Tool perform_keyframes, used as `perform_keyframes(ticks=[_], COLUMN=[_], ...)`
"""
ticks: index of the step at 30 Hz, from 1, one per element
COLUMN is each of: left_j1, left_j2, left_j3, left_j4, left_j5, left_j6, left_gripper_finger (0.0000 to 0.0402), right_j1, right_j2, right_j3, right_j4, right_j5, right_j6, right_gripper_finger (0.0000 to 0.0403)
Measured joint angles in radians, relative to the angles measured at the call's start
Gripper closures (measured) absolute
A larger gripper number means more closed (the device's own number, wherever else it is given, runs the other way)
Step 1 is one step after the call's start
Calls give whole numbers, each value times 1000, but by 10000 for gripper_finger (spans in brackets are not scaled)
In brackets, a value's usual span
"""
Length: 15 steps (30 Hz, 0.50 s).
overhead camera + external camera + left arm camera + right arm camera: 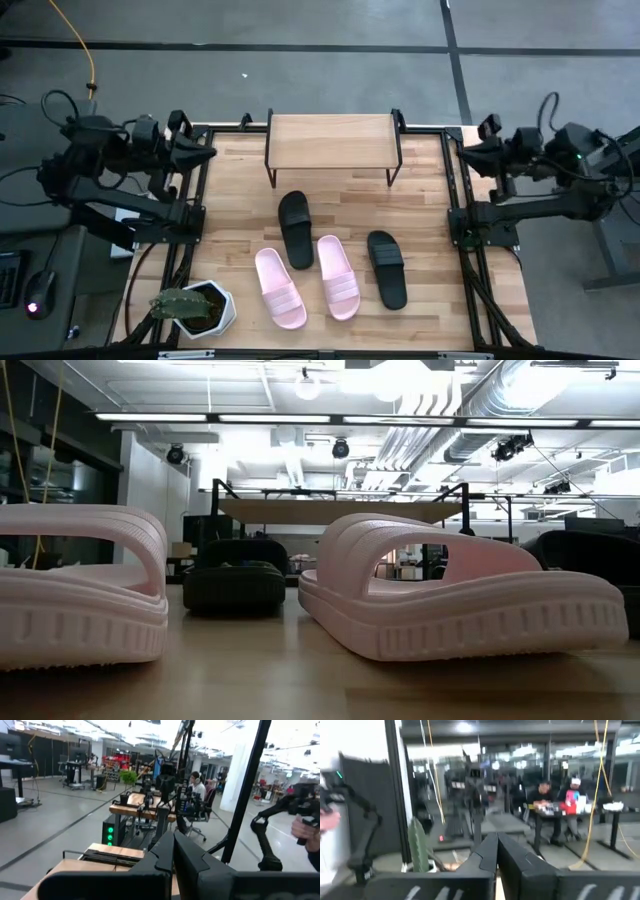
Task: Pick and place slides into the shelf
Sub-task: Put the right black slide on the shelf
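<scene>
We see two dark, chunky jointed arms trailing black cables; the right arm (545,205) shows a small green light, and each pincer's fingers are dark wedges.

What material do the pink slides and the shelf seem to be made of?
The pink slides look like moulded foam or soft rubber, matte: one smooth piece with ribbed strap and grooved sole edge. The shelf seems to have a light wooden top board with pale grain, on thin black legs, probably painted metal.
</scene>
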Motion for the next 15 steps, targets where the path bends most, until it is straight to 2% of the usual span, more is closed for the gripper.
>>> perform_keyframes(ticks=[9, 15], left_j1=[0, 0], left_j2=[187, 240], left_j3=[164, 179], left_j4=[-107, -157], left_j5=[0, 0], left_j6=[77, 73], left_gripper_finger=[401, 401], right_j1=[0, 25], right_j2=[274, 386], right_j3=[299, 399], right_j4=[-291, -442], right_j5=[38, 126], right_j6=[-108, -152], right_gripper_finger=[402, 402])
